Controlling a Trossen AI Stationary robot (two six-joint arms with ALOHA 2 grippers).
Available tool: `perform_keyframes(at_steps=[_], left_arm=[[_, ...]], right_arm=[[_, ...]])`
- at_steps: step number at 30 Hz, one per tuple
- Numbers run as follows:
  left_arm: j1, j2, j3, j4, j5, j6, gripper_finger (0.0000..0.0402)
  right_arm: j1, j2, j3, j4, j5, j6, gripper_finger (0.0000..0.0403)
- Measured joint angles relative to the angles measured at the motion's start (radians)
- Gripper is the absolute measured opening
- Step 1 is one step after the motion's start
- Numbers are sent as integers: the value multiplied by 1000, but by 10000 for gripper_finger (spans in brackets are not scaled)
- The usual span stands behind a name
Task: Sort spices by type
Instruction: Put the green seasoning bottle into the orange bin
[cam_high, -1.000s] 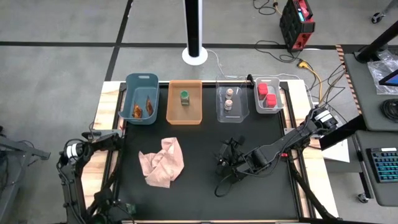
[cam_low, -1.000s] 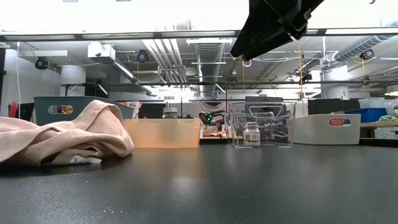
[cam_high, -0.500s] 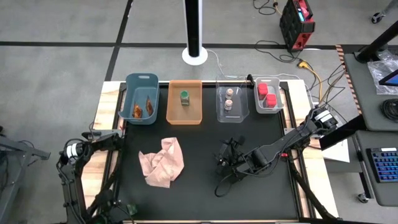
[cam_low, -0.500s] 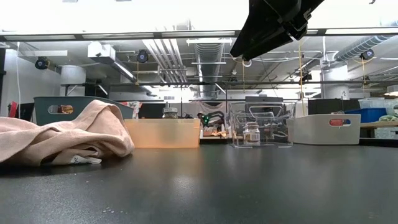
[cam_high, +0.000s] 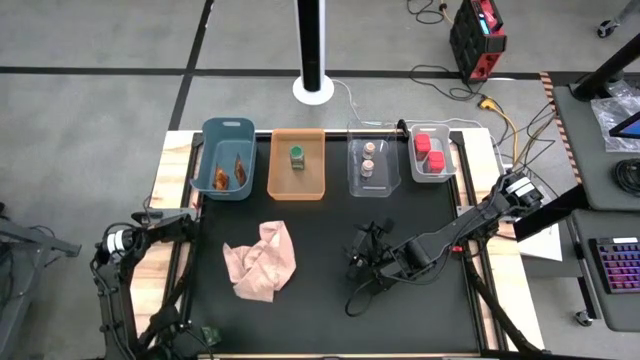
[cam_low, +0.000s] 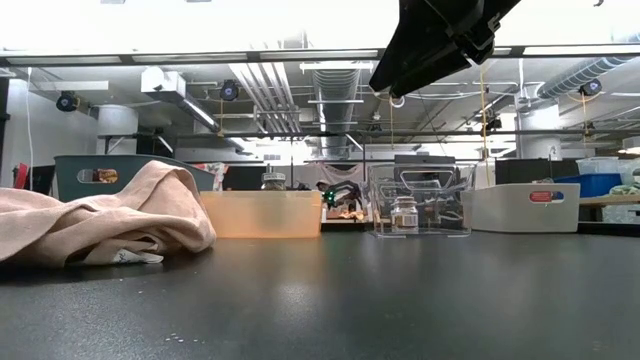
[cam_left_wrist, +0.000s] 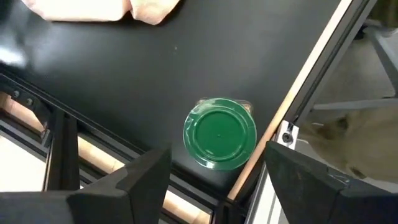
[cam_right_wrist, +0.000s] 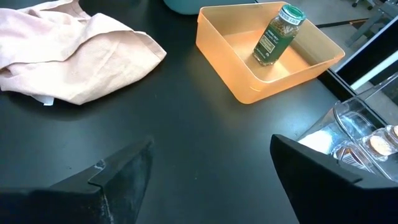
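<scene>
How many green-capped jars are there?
2. One jar stands in the orange bin. Another jar sits at the table's near-left corner under the left gripper. More could hide under the pink cloth.

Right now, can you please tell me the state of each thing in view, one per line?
Green-capped jar: upright on mat corner, unsorted.
Second green-capped jar: upright in orange bin.
Pink cloth: crumpled on mat.
Left gripper: open above the jar.
Right gripper: open, empty.

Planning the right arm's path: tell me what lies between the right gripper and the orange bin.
Only bare black mat between the right gripper and the orange bin, per the right wrist view.
</scene>
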Motion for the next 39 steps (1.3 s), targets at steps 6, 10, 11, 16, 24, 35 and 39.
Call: perform_keyframes(at_steps=[6, 10, 11, 16, 24, 35, 39], left_arm=[[1, 0, -20, 14, -77, 3, 266], [5, 0, -32, 24, -79, 9, 272], [5, 0, -36, 29, -78, 6, 272], [5, 0, -89, 82, -37, -19, 272], [5, 0, -205, 183, -1, -23, 269], [5, 0, -210, 190, -10, 9, 178], [5, 0, -206, 191, -10, 21, 178]], right_arm=[[0, 0, 0, 1, 0, 0, 312], [0, 0, 0, 1, -19, 0, 305], [0, 0, 0, 0, -22, 0, 304], [0, 0, 0, 0, -23, 0, 303], [0, 0, 0, 2, -23, 0, 318], [0, 0, 0, 19, -23, 0, 303], [0, 0, 0, 19, -33, 0, 295]])
